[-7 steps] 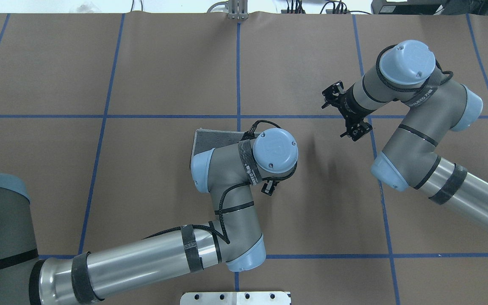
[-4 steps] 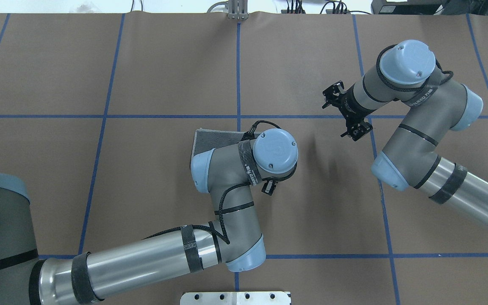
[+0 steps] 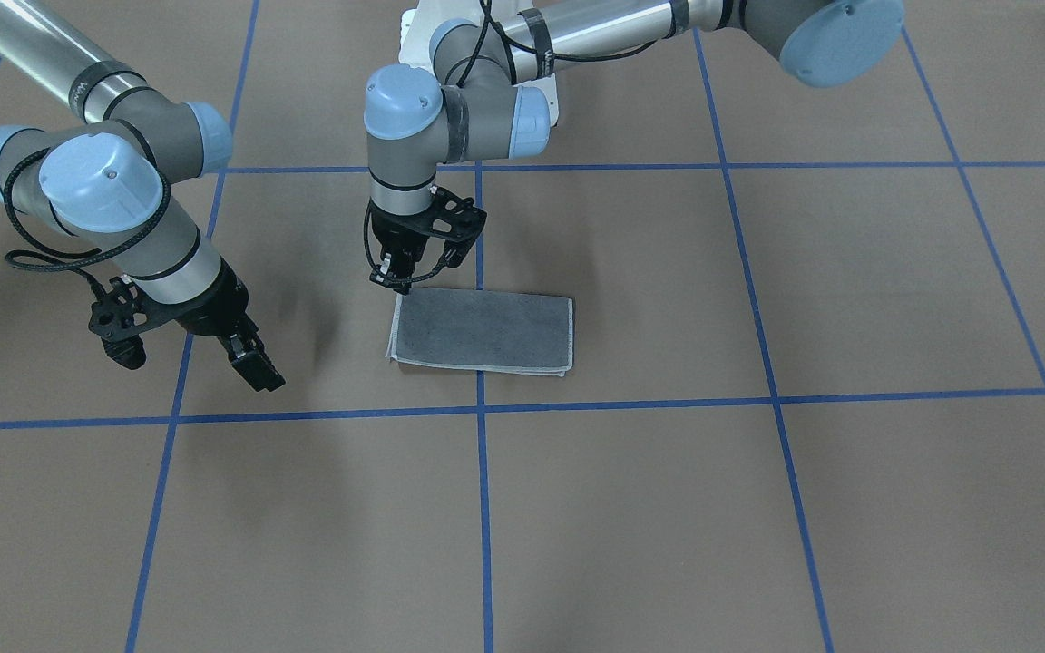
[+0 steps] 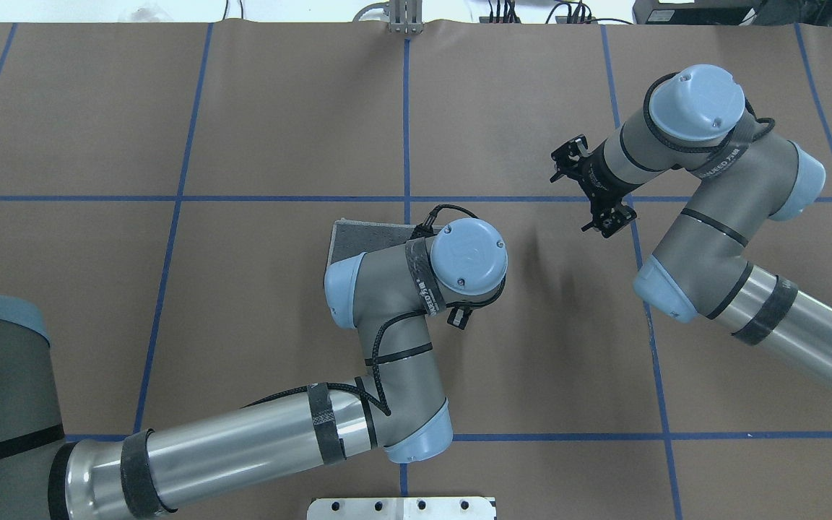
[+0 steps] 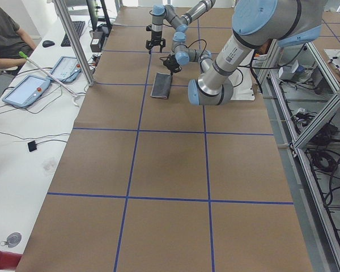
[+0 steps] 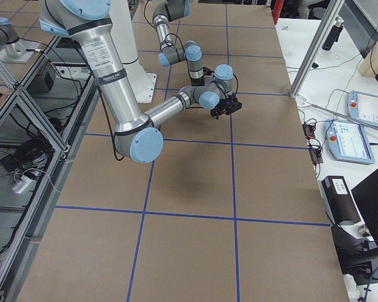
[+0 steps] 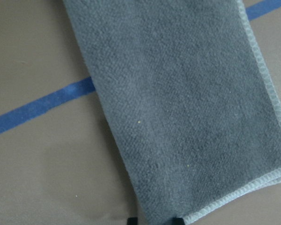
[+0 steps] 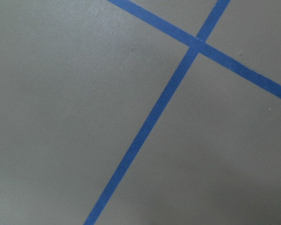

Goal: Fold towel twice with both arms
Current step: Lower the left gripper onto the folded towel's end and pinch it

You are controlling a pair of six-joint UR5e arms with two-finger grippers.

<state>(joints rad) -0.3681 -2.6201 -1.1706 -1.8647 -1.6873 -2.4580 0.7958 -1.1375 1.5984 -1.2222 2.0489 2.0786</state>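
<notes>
The towel (image 3: 482, 331) lies flat on the table, folded into a rectangle with its dark grey face up and the light stitched edge along its front. My left gripper (image 3: 398, 283) stands upright at the towel's corner nearest the robot. In the left wrist view its fingertips (image 7: 178, 220) straddle that corner of the towel (image 7: 187, 108) with a gap, and the cloth lies flat between them. In the overhead view the left wrist hides most of the towel (image 4: 365, 232). My right gripper (image 3: 191, 361) is open and empty above bare table, away from the towel; it also shows in the overhead view (image 4: 581, 191).
Blue tape lines mark a grid on the brown table; the right wrist view shows only a tape crossing (image 8: 196, 44). The white base plate (image 4: 401, 508) is at the robot's edge. A person (image 5: 5, 34) sits at a side bench with tablets.
The right arm has not moved. The left arm and the towel have not moved.
</notes>
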